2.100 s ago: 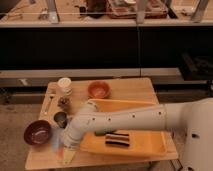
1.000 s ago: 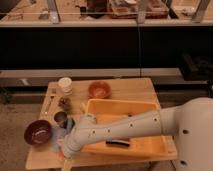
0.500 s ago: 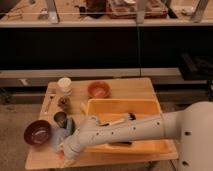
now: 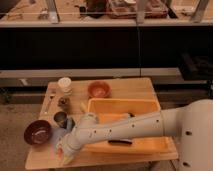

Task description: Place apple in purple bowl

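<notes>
The purple bowl [image 4: 38,133] stands at the front left of the wooden table [image 4: 125,90], and I see nothing in it. My gripper [image 4: 64,153] is at the end of the white arm [image 4: 125,131], low over the table's front left edge, just right of and nearer than the bowl. A small orange-red patch [image 4: 60,149] shows at the gripper's tip; I cannot tell whether it is the apple. No apple shows clearly anywhere else.
A large yellow tray [image 4: 150,106] fills the table's right half, with a dark thing [image 4: 120,142] in it under the arm. An orange bowl [image 4: 98,89] and a white cup [image 4: 64,84] stand at the back. A small metal cup [image 4: 60,118] stands near the purple bowl.
The arm has come down a little, and the gripper has shifted slightly near the table's front left corner, beside the purple bowl.
</notes>
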